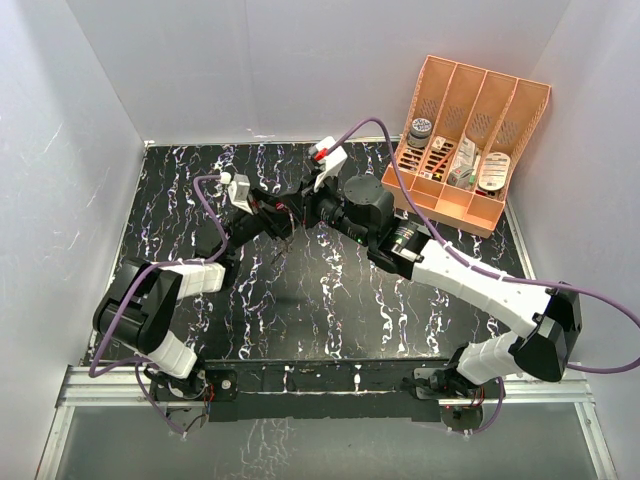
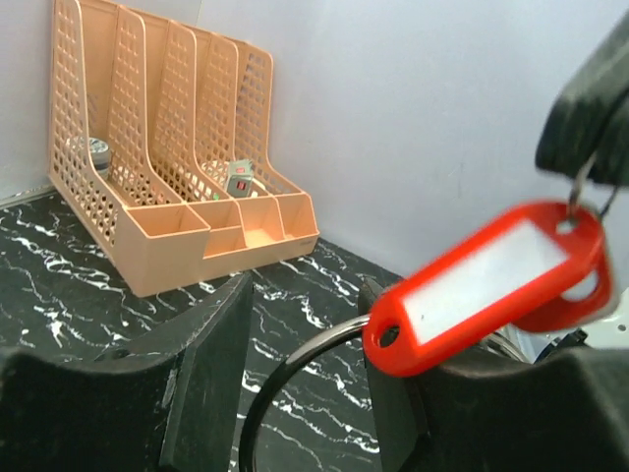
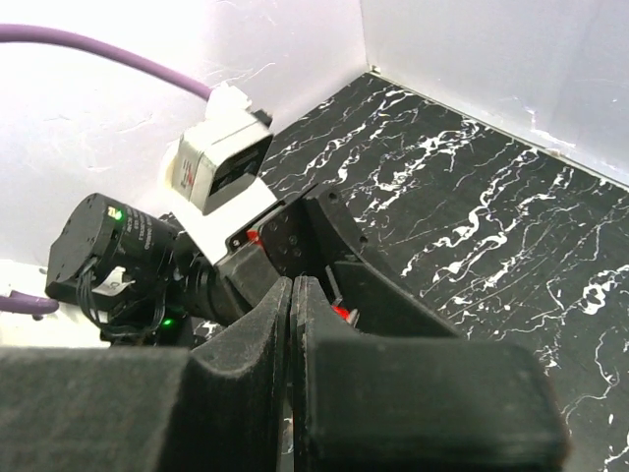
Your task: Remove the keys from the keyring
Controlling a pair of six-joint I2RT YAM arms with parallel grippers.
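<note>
Both grippers meet above the middle of the black marble table (image 1: 330, 310). My left gripper (image 1: 283, 216) has its jaws set apart, with the keyring (image 2: 294, 355), a dark shiny wire ring, spanning between the two fingers (image 2: 206, 374). A red plastic tag (image 2: 491, 285) with a white label hangs over the ring's right end. My right gripper (image 1: 308, 208) is shut, and its fingers (image 2: 590, 118) pinch the thin metal loop at the tag's top. In the right wrist view the shut gripper (image 3: 293, 285) shows a red bit (image 3: 339, 313) just beyond it. No metal keys can be made out.
An orange mesh organizer (image 1: 470, 200) with small items stands at the table's back right, also seen in the left wrist view (image 2: 147, 256). White walls enclose the table on three sides. Purple cables (image 1: 210, 195) arc over both arms.
</note>
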